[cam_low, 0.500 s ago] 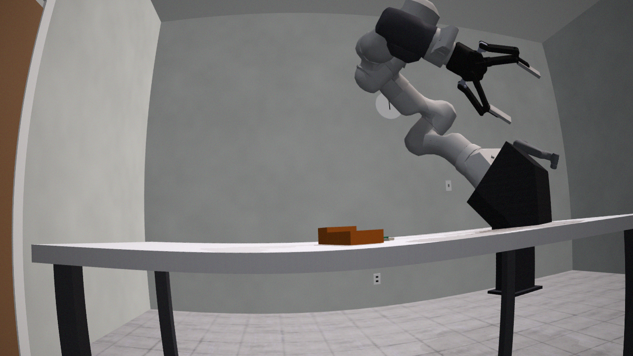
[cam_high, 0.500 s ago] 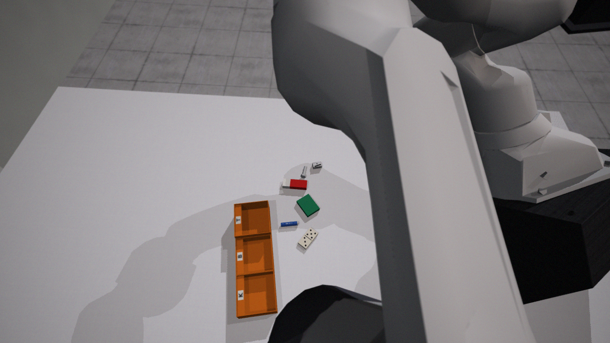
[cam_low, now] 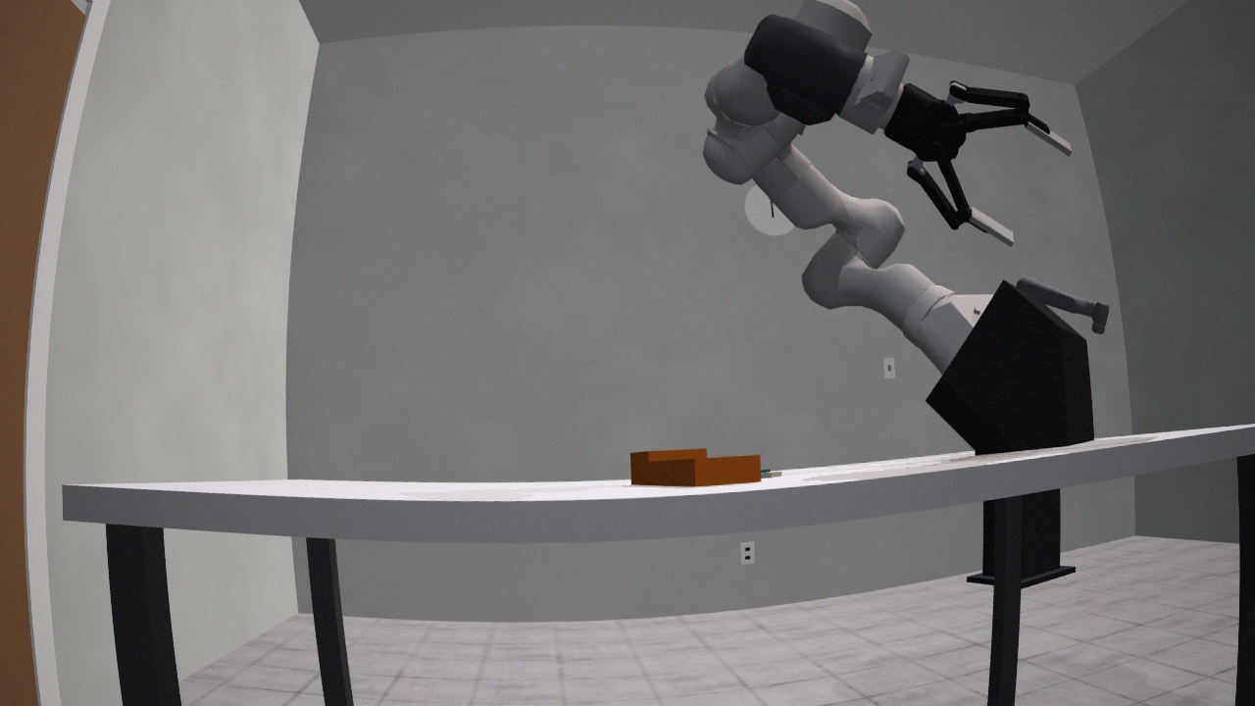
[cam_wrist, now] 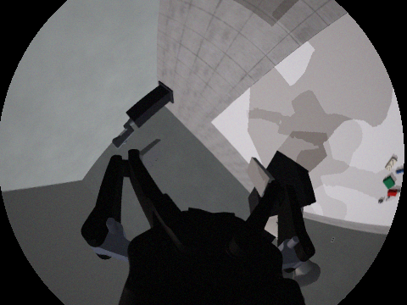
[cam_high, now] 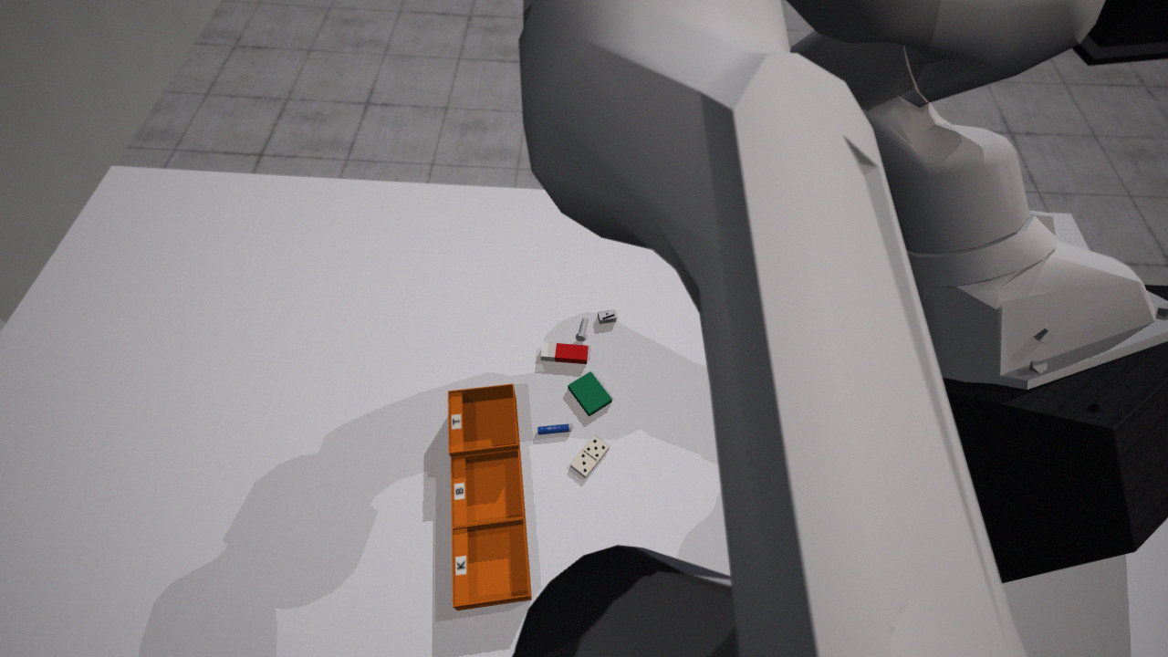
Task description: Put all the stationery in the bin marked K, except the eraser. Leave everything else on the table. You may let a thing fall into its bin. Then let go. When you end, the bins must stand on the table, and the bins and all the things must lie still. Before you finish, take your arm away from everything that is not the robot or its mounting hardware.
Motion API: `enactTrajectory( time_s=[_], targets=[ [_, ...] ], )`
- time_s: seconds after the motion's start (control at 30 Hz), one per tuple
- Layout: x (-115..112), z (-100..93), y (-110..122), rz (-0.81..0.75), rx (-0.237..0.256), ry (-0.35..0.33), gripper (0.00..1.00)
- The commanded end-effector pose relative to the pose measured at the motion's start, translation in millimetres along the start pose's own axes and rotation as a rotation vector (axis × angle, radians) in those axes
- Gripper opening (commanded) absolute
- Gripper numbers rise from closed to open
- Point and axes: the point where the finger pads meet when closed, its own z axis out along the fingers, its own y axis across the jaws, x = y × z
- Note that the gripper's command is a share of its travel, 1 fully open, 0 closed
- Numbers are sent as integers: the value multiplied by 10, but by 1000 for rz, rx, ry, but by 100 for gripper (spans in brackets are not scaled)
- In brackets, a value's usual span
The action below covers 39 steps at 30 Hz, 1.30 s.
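Note:
Three joined orange bins [cam_low: 693, 468] stand in a row on the table: T [cam_high: 483, 418], B [cam_high: 490, 488] and K [cam_high: 495, 565], all empty. To their right lie a blue battery [cam_high: 553, 428], a green pad [cam_high: 589, 392] [cam_wrist: 389, 181], a red and white eraser [cam_high: 564, 351] [cam_wrist: 393, 193] and a small grey sharpener [cam_high: 607, 316]. My gripper [cam_low: 1029, 187] [cam_wrist: 205, 157] is wide open and empty. It is high above the robot's base, pointing away from the table and far from all the things. The arm hides it in the overhead view.
A white domino [cam_high: 589, 455] lies below the battery and a grey bolt [cam_high: 581, 328] above the eraser. The robot's black base [cam_low: 1018, 378] stands at the table's right end. The white table [cam_high: 203, 327] [cam_low: 351, 504] stretches wide to the left of the bins.

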Motion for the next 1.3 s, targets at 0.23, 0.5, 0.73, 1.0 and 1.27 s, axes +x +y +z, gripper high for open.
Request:
enactTrajectory(
  time_s=[0.23,0.5,0.73,1.0,1.27],
  targets=[
    [344,244,266,0,0,0,5],
    [607,398,552,20,-17,42,5],
    [489,96,714,64,-11,58,5],
    [405,-380,995,71,-12,100,5],
    [342,-695,1235,90,-22,194,5]
  ],
)
